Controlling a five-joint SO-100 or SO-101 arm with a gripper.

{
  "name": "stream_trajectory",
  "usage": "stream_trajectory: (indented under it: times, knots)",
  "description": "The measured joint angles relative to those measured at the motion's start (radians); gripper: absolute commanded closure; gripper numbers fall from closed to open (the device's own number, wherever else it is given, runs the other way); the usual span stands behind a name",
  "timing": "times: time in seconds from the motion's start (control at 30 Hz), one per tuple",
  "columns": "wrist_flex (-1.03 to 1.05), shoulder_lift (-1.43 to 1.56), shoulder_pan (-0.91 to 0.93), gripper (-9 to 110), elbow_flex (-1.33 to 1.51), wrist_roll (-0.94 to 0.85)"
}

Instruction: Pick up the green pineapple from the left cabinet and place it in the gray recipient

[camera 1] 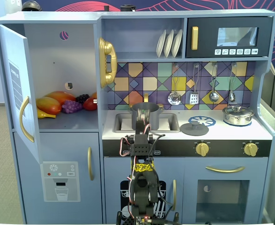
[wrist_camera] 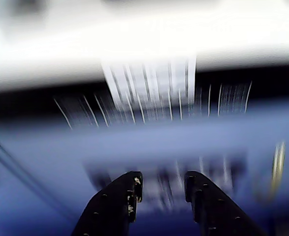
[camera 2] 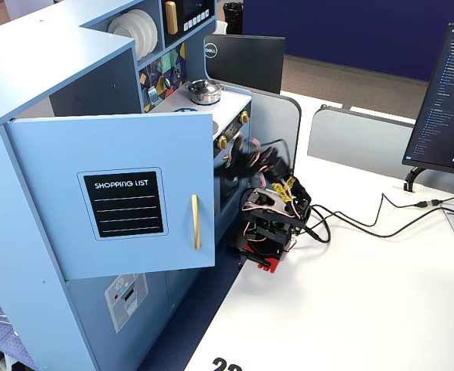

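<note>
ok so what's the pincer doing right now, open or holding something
pincer: open and empty; nothing sits between its two fingertips in the blurred wrist view.

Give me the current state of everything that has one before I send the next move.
left cabinet door: swung open.
gripper: open, nothing between its fingers; view blurred.
gray recipient: upright in the sink, no lid.
gray lid: off, lying on the counter.
silver pot: lid on.
green pineapple: not visible among the cabinet fruit.
</note>
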Motion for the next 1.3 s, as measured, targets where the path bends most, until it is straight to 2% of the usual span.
stream_trajectory:
  times: [0.3,0.43,0.7,0.87,1.3]
  knots:
    - [-0.362,-0.103,-0.028,102,0.566,0.012]
    - [-0.324,-0.13,-0.052,102,0.607,0.074]
    - [0.02,0.014,-0.054,98,0.584,0.055]
    - [0.051,0.126,-0.026,97,0.607,0.014]
    - [0.051,0.137,-0.005,96,0.607,0.021]
